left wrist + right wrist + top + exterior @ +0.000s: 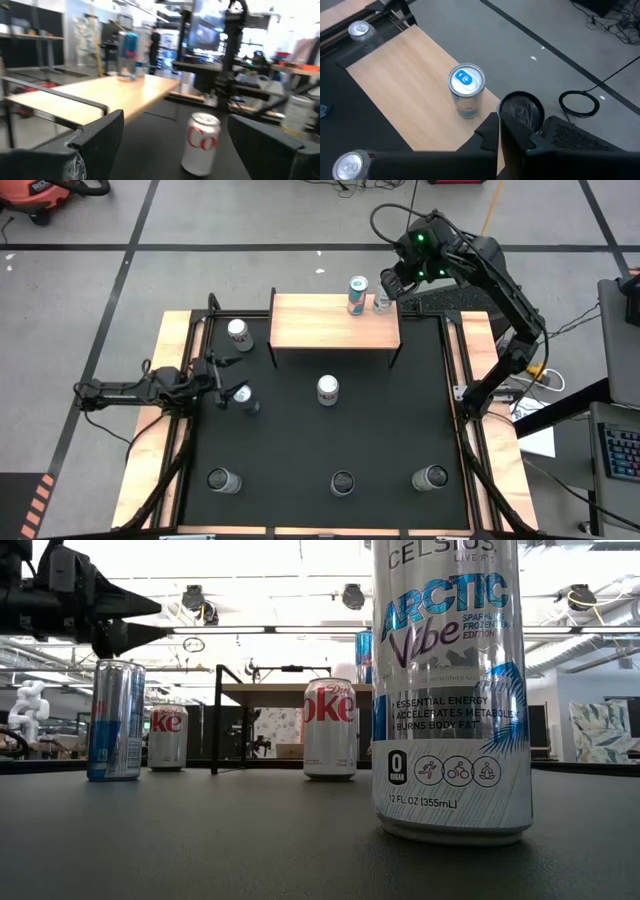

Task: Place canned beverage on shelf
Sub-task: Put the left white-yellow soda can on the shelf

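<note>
The light wooden shelf (pixel 320 325) stands at the far middle of the black table. Two cans stand upright on it near its far right corner: a blue-topped can (pixel 466 94) and a silver can (pixel 521 111). My right gripper (pixel 499 127) hangs shut above the shelf's far right corner (pixel 392 285), just short of the silver can, with nothing between its fingers. My left gripper (pixel 222 378) is moving, open, at the table's left side, pointing level toward the right. Beyond its fingers (pixel 172 120) stands a Diet Coke can (pixel 200 142).
A slim can (pixel 243 395) stands right beside my left gripper. One Coke can (pixel 238 332) is left of the shelf, another (pixel 328 389) at the table's middle. Three cans (pixel 342 482) line the near edge; the middle one fills the low view (pixel 450 690).
</note>
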Controlling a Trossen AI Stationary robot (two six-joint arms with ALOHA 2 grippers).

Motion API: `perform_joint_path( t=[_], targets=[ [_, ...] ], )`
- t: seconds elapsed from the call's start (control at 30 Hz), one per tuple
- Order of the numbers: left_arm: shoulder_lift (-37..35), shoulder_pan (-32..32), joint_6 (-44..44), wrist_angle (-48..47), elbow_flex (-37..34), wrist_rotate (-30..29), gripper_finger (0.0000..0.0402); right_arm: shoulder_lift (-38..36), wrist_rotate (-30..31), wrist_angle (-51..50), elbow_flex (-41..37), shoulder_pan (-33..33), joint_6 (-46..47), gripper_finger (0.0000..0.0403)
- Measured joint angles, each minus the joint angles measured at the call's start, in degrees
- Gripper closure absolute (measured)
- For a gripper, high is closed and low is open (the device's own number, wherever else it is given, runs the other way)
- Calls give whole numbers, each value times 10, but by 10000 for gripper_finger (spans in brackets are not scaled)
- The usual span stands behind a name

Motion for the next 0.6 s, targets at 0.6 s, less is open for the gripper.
perform_joint_path(
  t=[0.6],
  targets=[
    [45,0,-7,-218,171,-26,41,-10,-1,-106,0,0,6,403]
  ],
)
